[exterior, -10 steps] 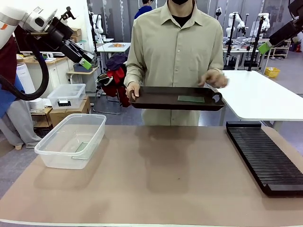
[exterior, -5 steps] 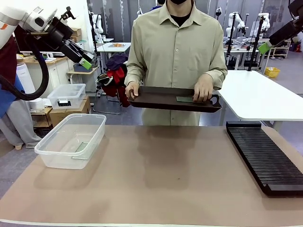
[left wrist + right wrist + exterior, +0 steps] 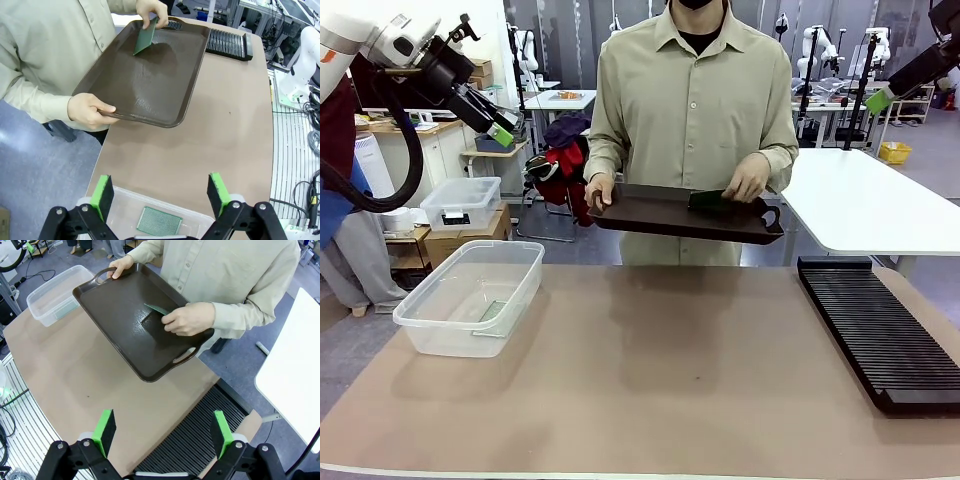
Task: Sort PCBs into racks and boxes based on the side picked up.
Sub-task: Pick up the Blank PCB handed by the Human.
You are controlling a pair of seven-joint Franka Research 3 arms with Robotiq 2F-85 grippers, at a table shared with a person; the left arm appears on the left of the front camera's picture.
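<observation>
Gaping empty: left claw (image 3: 160, 189), right claw (image 3: 164, 426)

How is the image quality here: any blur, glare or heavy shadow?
Front view: even light, sharp, a soft shadow on the table below the tray. Left wrist view: sharp, faint sheen on the tray. Right wrist view: a glare patch on the tray beside the PCB.

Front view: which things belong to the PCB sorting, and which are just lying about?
Job: thin green PCB tilted up in a person's hand; dark brown tray; second green PCB inside clear plastic tub; long black slotted rack.
Lying about: small lidded clear box; white side table.
</observation>
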